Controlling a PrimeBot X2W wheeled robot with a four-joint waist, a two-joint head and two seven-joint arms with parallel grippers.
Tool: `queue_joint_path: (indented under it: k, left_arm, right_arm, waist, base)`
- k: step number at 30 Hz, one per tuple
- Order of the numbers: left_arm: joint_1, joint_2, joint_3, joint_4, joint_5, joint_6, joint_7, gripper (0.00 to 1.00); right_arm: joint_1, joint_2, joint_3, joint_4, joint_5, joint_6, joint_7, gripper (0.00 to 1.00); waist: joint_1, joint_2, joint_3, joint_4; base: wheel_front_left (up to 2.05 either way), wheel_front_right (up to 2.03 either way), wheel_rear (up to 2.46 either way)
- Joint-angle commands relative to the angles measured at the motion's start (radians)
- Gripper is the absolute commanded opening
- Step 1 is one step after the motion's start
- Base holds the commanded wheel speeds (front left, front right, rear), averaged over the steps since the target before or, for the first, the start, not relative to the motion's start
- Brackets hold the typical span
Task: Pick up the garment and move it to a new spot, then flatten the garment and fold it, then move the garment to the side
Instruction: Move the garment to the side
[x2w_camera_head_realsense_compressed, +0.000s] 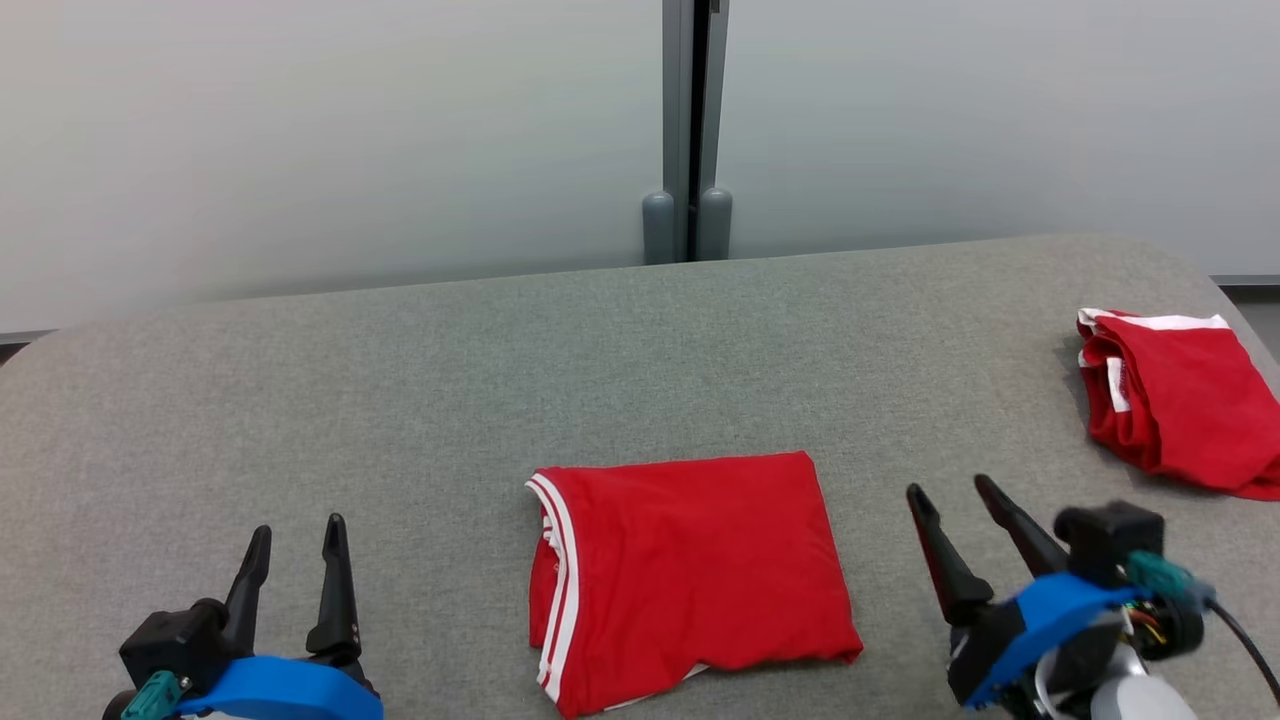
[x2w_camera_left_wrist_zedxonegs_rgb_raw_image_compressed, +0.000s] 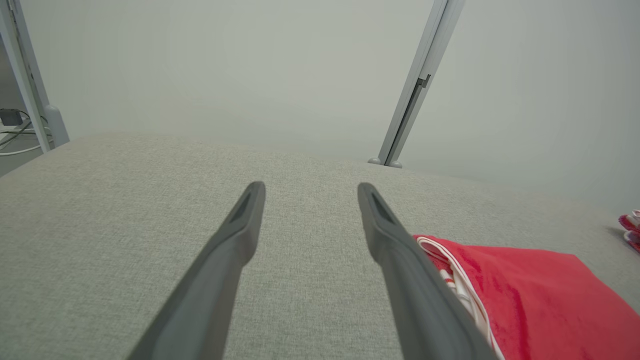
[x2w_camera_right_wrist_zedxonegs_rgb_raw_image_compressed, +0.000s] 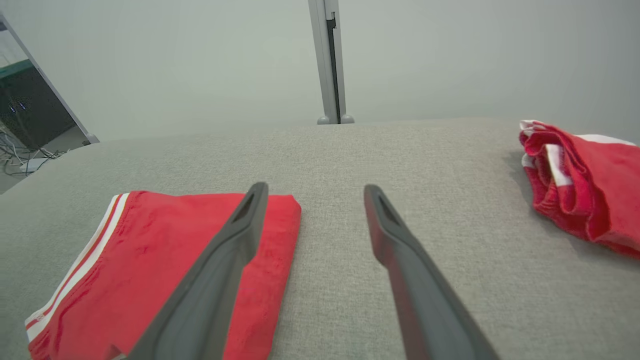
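While the left fingers (x2w_camera_head_realsense_compressed: 333, 590) are standing spread and released, gripping nothing, they are hanging over bare grey bench (x2w_camera_head_realsense_compressed: 400, 400) at the near left, apart from the cloth. The right fingers (x2w_camera_head_realsense_compressed: 940, 550) are likewise gaping empty at the near right, leaning toward the left, just beside the red garment (x2w_camera_head_realsense_compressed: 690, 570) and not touching it. Between the two pairs, that garment is lying folded into a flat rectangle on the bench, its white-striped edge facing the left fingers. Farther out, a second red cloth (x2w_camera_head_realsense_compressed: 1180, 400) is sitting bunched near the bench's far right edge, and a grey post (x2w_camera_head_realsense_compressed: 690, 120) is rising behind the bench between pale wall panels (x2w_camera_head_realsense_compressed: 300, 130).
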Motion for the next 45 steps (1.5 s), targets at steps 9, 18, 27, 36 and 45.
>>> queue_joint_path:
  k: [9,18,27,36,45]
  left_arm:
    - [-0.038,0.013,-0.009,-0.043,0.009,0.003,0.007,1.00]
    - [-0.085,0.010,-0.029,-0.045,0.018,-0.007,0.010,1.00]
    - [-0.101,0.012,-0.035,-0.027,0.016,-0.014,0.004,1.00]
    - [-0.102,0.010,-0.031,-0.022,0.010,-0.015,-0.006,1.00]
    - [-0.115,0.023,-0.017,-0.044,0.010,-0.025,-0.014,1.00]
  right_arm:
    - [-0.169,0.021,0.045,0.074,0.012,0.000,0.358,1.00]
    - [-0.235,0.056,-0.012,0.231,-0.018,0.001,0.519,1.00]
    - [-0.243,0.062,0.064,0.345,0.077,0.002,0.527,1.00]
    - [-0.335,0.045,0.087,0.327,0.009,0.001,0.467,0.00]
    - [-0.525,-0.208,0.198,0.154,0.040,0.001,0.644,0.00]
  waist:
    - [0.0001,0.0000,0.063,0.031]
    - [0.0001,0.0000,0.115,0.092]
    - [0.0001,0.0000,0.122,0.107]
    - [0.0001,0.0000,0.124,0.075]
    - [0.0001,0.0000,0.156,-0.006]
  base:
    - [0.00,0.00,0.00]
    - [0.00,0.00,0.00]
    - [0.00,0.00,0.00]
    - [0.00,0.00,0.00]
    - [0.00,0.00,0.00]
